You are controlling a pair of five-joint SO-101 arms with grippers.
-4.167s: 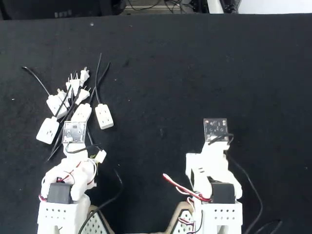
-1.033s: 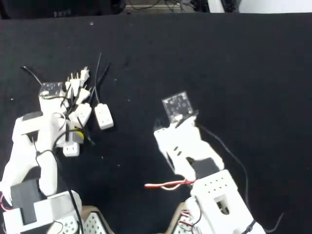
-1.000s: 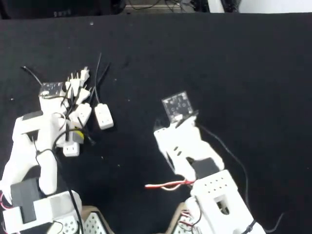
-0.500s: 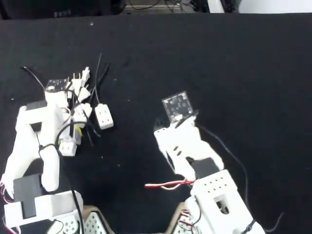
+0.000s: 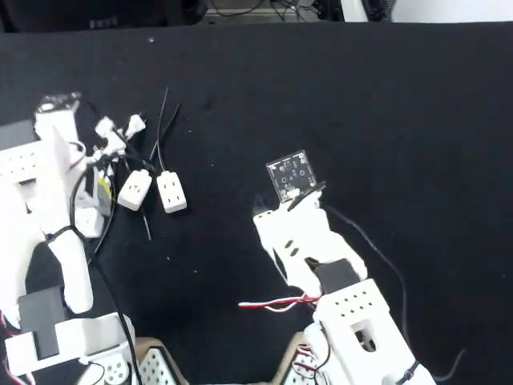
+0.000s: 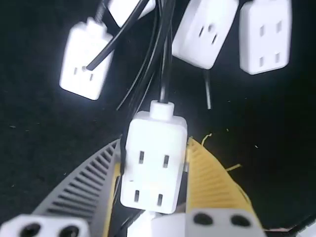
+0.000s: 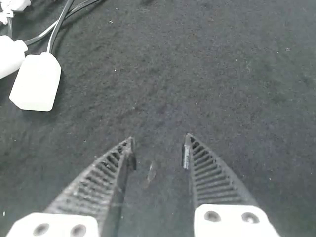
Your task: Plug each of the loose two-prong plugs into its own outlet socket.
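- Near the left edge of the table (image 5: 361, 104), a white outlet socket (image 6: 154, 160) with a black cord (image 6: 163, 74) is gripped between the fingers of the left gripper (image 6: 154, 148).
- Two other sockets (image 5: 171, 192) are laid side by side just beside this arm, on the table.
- Small white plugs (image 5: 108, 132) are seen near them, toward the far edge.
- Near the middle of the table, the right gripper (image 7: 157, 148) is held with its fingers apart, and nothing is gripped between them.
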